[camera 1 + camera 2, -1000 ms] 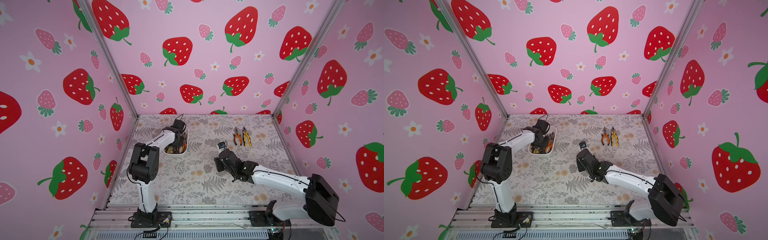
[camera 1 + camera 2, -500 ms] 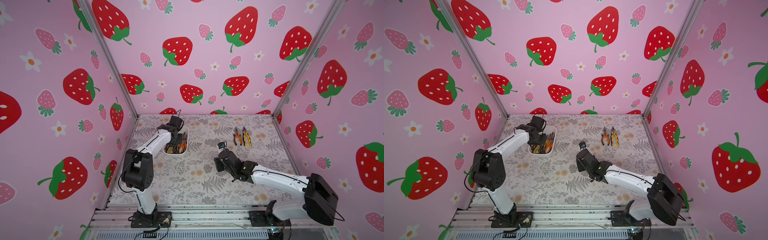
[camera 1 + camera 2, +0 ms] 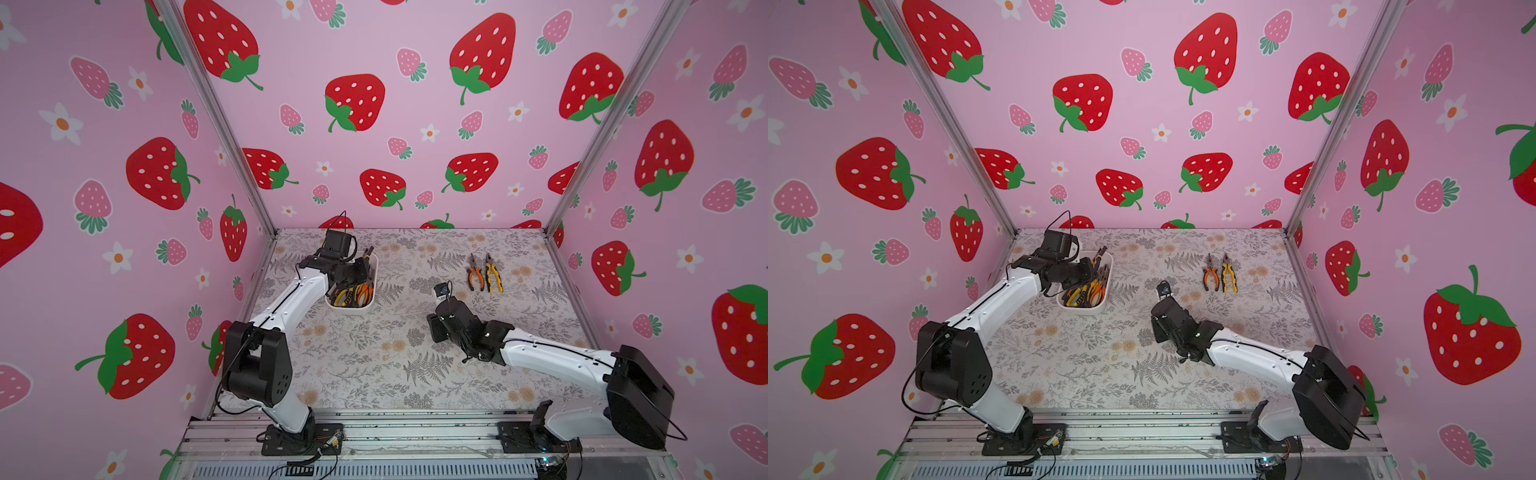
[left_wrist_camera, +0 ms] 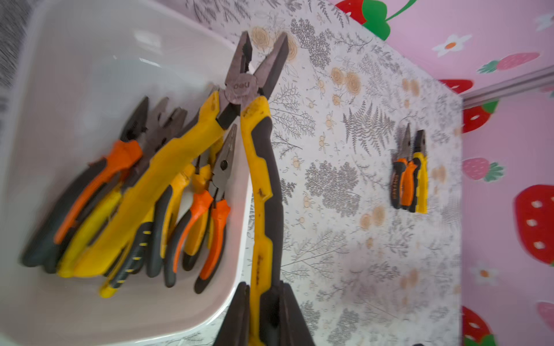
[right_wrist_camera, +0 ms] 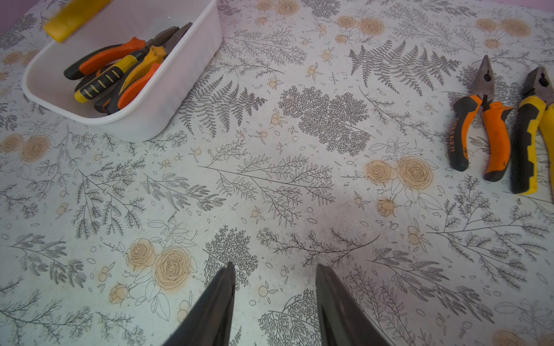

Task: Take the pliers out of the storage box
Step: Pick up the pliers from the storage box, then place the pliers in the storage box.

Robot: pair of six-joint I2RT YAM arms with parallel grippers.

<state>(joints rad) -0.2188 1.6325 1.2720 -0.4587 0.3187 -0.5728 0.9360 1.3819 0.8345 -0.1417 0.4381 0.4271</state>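
Jaws: left gripper (image 4: 263, 289) clamps yellow-and-black steel pliers (image 4: 241, 87) by one handle; right gripper (image 5: 274, 269) parted, empty. Two pliers (image 5: 496, 140) on table (image 3: 374, 365); several others (image 5: 120, 75) left in shallow white plastic tub (image 4: 90, 60).

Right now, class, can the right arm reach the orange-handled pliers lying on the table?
Probably yes: the right arm has open, empty jaws, with only bare table before the pliers.

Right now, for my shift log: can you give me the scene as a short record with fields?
left end effector: shut on one handle of the held pliers
held pliers: yellow handles, raised over the box
right end effector: open, empty, above the table
box: white, holds a pile of pliers
table: orange pliers and yellow pliers side by side
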